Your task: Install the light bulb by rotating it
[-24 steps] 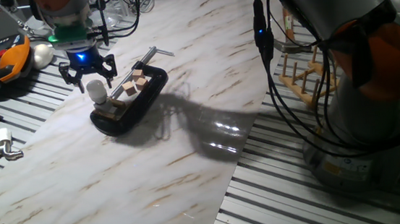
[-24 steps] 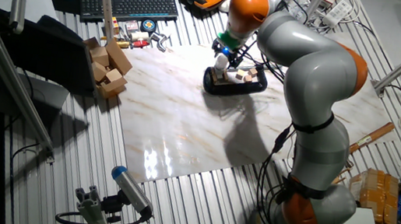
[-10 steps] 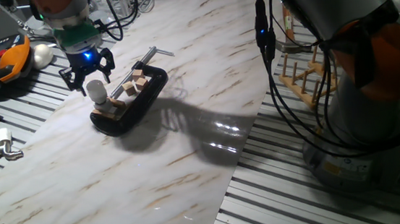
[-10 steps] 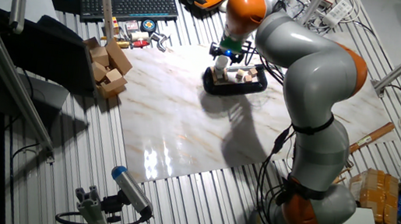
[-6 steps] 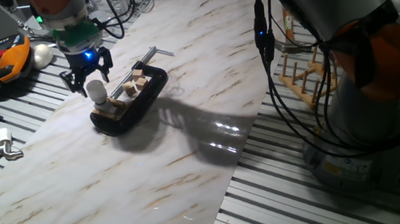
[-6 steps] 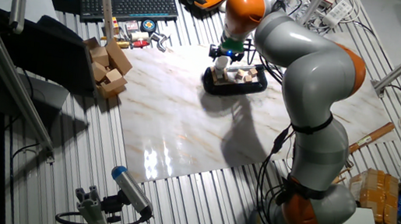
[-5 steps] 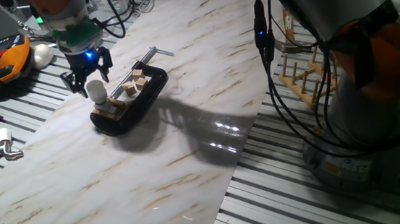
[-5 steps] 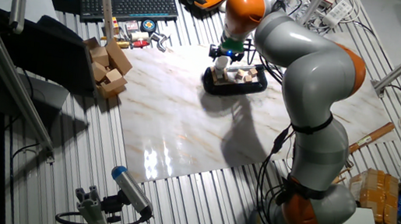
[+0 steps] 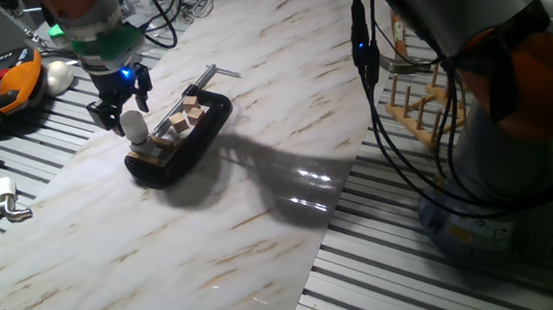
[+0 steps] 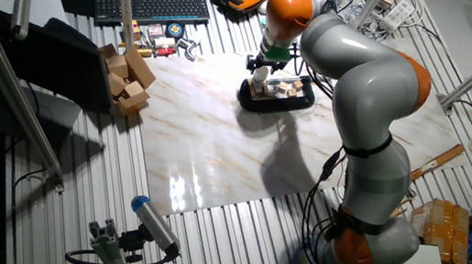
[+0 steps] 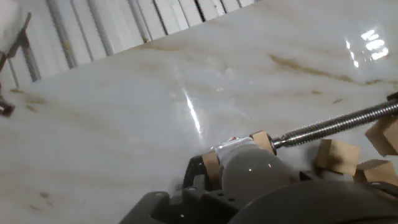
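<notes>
The light bulb (image 9: 134,124), a small frosted white globe, stands upright at the left end of a black C-clamp (image 9: 206,131) on the marble board. It also shows in the other fixed view (image 10: 260,76) and at the bottom of the hand view (image 11: 250,169). My gripper (image 9: 118,97) hovers just above and slightly behind the bulb, fingers spread, holding nothing. In the other fixed view the gripper (image 10: 265,62) sits right over the bulb. My fingertips do not show in the hand view.
Inside the clamp are small wooden blocks (image 9: 189,112) and a threaded metal rod (image 11: 336,124). An orange pendant (image 9: 11,82) and a white egg-shaped ball (image 9: 59,76) lie behind the gripper. A wooden rack (image 9: 420,102) stands at the right. A keyboard (image 10: 152,7) and stacked blocks (image 10: 128,80) lie off the board.
My gripper has turned in place. The bulb and clamp have stayed in place.
</notes>
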`<state>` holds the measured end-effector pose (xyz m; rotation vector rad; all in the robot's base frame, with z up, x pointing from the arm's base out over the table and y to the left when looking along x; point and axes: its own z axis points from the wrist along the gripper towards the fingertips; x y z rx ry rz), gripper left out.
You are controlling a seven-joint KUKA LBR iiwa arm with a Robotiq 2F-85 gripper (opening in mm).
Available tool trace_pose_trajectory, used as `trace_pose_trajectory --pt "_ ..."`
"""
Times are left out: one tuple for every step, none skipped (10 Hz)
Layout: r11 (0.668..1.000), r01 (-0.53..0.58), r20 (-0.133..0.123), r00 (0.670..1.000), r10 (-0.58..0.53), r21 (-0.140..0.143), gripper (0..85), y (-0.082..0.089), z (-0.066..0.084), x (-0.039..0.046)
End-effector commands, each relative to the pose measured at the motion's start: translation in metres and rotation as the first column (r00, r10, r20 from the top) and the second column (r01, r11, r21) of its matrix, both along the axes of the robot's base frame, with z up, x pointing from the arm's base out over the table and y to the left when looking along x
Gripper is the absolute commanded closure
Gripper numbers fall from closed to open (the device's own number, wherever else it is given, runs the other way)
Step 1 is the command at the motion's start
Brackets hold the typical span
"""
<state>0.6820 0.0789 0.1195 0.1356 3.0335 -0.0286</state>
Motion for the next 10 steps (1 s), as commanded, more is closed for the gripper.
trace_pose_trajectory --pt "0.881 -0.474 -0.005 0.881 0.474 0.002 17.0 0.0002 -0.0001 0.0" --pt "0.879 -0.477 -0.005 0.879 0.477 0.002 17.0 0.0002 -0.0007 0.0" --pt "0.879 -0.476 -0.003 0.879 0.476 -0.001 17.0 0.0003 -0.0005 0.0001" --pt "0.879 -0.478 -0.001 0.879 0.478 -0.003 17.0 0.0003 -0.0006 0.0002" --pt "0.879 -0.476 0.002 0.879 0.476 -0.004 17.0 0.0005 -0.0005 0.0003" --pt "0.88 -0.475 0.002 0.88 0.475 -0.004 17.0 0.0006 -0.0003 0.0004" --pt "0.881 -0.474 0.001 0.881 0.474 -0.005 17.0 0.0007 0.0 0.0007" --pt "0.882 -0.471 0.001 0.882 0.471 -0.005 17.0 0.0008 0.0002 0.0007" --pt "0.883 -0.47 -0.001 0.883 0.47 -0.005 17.0 0.0008 0.0001 0.0008" --pt "0.883 -0.47 -0.001 0.883 0.47 -0.007 34.0 0.0009 -0.0001 0.0008"
